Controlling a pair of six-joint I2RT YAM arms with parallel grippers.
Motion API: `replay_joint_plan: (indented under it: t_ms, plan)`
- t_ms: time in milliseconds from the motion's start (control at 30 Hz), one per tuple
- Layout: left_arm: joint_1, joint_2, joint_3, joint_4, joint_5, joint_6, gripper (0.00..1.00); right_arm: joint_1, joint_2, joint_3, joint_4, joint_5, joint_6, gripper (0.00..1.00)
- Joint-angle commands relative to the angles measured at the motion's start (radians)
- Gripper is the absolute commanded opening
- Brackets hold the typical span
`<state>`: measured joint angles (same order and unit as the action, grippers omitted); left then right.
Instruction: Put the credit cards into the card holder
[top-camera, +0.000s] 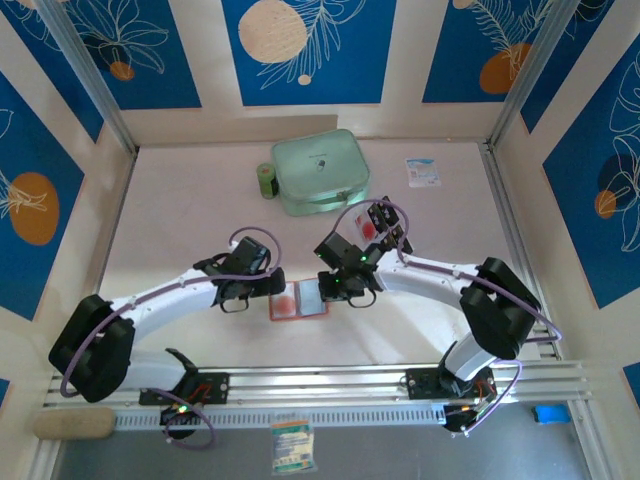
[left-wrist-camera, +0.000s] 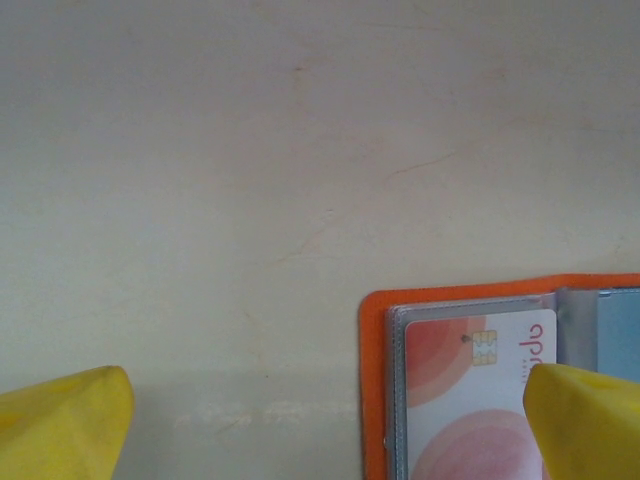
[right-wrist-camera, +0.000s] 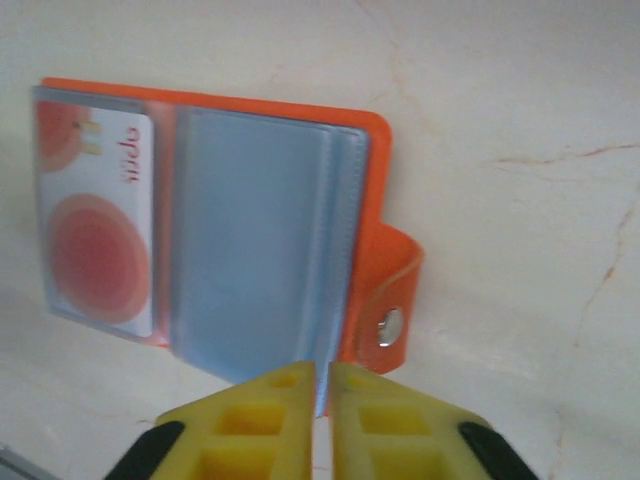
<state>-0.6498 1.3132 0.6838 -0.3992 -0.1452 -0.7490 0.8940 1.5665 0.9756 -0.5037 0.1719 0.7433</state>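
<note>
The card holder (top-camera: 298, 301) lies open on the worktop near the middle of its near edge, between the two grippers, with a white credit card (right-wrist-camera: 100, 230) bearing orange-red circles in its left pocket and its snap tab (right-wrist-camera: 390, 322) sticking out on the right. The right gripper (right-wrist-camera: 320, 415) has its yellow fingers pinched together on the edge of one clear pocket leaf (right-wrist-camera: 260, 240). The left gripper (left-wrist-camera: 322, 405) is spread wide at the holder's left edge, one finger (left-wrist-camera: 585, 425) over the card
</note>
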Motion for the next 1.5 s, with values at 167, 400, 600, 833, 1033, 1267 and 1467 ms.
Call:
replay_joint_plan:
  t_ms: [167, 400, 600, 833, 1033, 1267, 1467]
  plan:
    - [0.01, 0.008, 0.022, 0.017, 0.019, 0.01, 1.0, 0.017, 0.062, 0.049, 0.065, -0.065, 0.014, 0.05]
    - [0.01, -0.003, 0.02, 0.02, 0.021, 0.007, 1.0, 0.003, 0.113, 0.022, 0.094, -0.065, 0.02, 0.0]
    - [0.01, -0.005, 0.017, 0.044, 0.04, 0.006, 1.0, -0.007, 0.134, -0.03, 0.118, -0.064, 0.035, 0.0]
    - [0.01, -0.001, -0.001, 0.099, 0.081, -0.009, 1.0, -0.007, 0.163, -0.07, 0.144, -0.072, 0.056, 0.0]
    - [0.011, 0.003, -0.035, 0.18, 0.132, -0.027, 1.0, -0.005, 0.164, -0.084, 0.146, -0.069, 0.064, 0.0]
    - [0.01, 0.012, -0.078, 0.29, 0.173, -0.045, 1.0, -0.002, 0.166, -0.092, 0.148, -0.066, 0.069, 0.0]
    - [0.01, 0.033, -0.101, 0.367, 0.207, -0.058, 1.0, 0.003, 0.159, -0.103, 0.146, -0.06, 0.075, 0.0]
